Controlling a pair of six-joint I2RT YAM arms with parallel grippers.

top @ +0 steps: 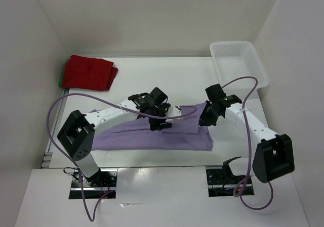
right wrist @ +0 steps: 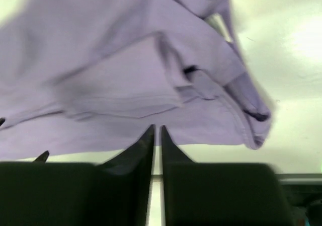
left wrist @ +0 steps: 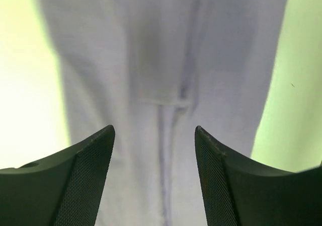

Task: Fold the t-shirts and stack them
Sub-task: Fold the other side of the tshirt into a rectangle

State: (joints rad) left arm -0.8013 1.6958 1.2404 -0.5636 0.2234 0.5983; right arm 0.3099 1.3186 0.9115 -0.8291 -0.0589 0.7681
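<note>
Left hand [left wrist: 154,128] hovers spread over the lavender t-shirt [top: 152,138], stretched left-right; right hand [right wrist: 156,130] hovers closed over its right end.

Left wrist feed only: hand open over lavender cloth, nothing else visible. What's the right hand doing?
Observer: The right hand has its fingers together at the edge of the lavender shirt. I can't tell whether any cloth is pinched.
Operator: Where are the other shirts?
Observer: The red shirt lies folded at the far left corner, with a sliver of the green shirt showing under it.
Operator: Anything else on the table?
Observer: A white basket sits at the far right corner, apart from the lavender shirt.
</note>
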